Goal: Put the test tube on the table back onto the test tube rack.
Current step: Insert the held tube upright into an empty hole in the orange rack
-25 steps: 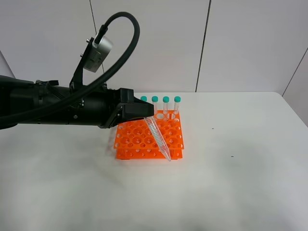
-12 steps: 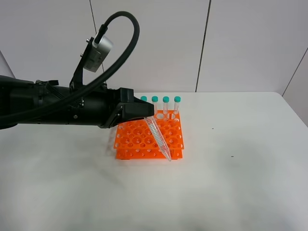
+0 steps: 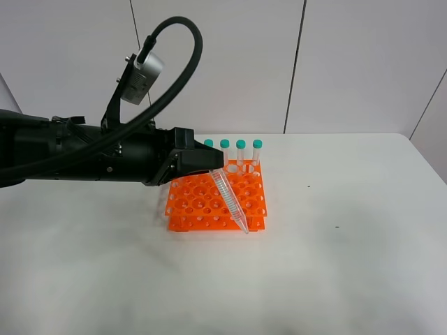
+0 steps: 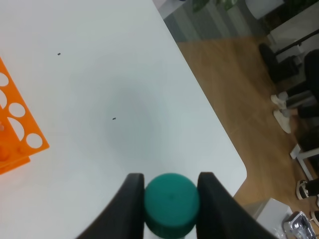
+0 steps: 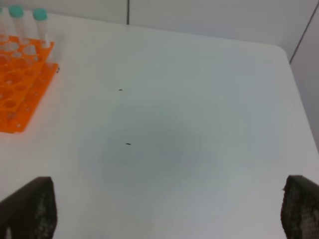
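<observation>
One slender clear teal-capped plastic test tube is hanging over the bright orange plastic test tube rack, pinched at its cap by the left gripper and slanting tip-down toward the rack's near right corner; the right gripper is hovering spread wide, well apart.

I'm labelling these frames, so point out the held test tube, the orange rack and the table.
test tube (image 3: 231,202): exterior high view, middle of its clear body.
test tube rack (image 3: 198,203): exterior high view, orange top tier.
table (image 3: 349,265): exterior high view, bare white surface.

Orange rack, teal caps, white table
</observation>
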`<action>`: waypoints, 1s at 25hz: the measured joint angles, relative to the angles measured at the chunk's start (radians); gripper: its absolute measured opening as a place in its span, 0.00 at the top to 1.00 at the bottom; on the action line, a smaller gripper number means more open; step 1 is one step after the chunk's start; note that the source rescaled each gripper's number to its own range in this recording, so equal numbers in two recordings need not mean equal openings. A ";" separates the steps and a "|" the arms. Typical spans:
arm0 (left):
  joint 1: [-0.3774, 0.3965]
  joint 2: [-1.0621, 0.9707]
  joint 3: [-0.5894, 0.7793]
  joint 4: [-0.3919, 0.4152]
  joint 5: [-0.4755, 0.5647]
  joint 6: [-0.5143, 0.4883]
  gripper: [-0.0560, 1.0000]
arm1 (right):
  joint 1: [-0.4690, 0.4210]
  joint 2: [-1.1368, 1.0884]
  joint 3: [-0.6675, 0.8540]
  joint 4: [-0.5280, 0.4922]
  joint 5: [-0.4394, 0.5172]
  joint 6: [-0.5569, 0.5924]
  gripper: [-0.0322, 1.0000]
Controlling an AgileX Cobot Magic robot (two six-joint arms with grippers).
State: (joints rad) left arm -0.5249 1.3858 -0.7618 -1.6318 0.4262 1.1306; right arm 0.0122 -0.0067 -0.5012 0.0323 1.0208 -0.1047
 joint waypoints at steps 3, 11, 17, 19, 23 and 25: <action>0.000 0.000 0.000 0.000 0.000 0.001 0.95 | 0.003 0.000 0.000 0.000 0.000 0.000 0.00; 0.000 -0.058 0.000 0.002 0.014 0.003 0.95 | 0.004 0.000 0.000 0.000 0.000 0.000 0.00; 0.000 -0.220 0.000 0.065 -0.042 0.004 0.95 | 0.004 0.000 0.000 0.000 0.000 0.000 0.00; 0.000 -0.247 0.000 0.116 -0.120 0.006 0.95 | 0.004 0.000 0.000 0.000 0.000 0.000 0.00; 0.000 -0.253 0.000 0.215 -0.300 0.006 0.95 | 0.004 0.000 0.000 0.000 0.000 0.000 0.00; 0.001 -0.253 0.000 0.293 -0.379 0.005 0.95 | 0.004 0.000 0.000 0.000 0.000 0.000 0.00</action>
State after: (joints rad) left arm -0.5240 1.1331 -0.7618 -1.3386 0.0475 1.1356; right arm 0.0163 -0.0067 -0.5012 0.0323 1.0208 -0.1047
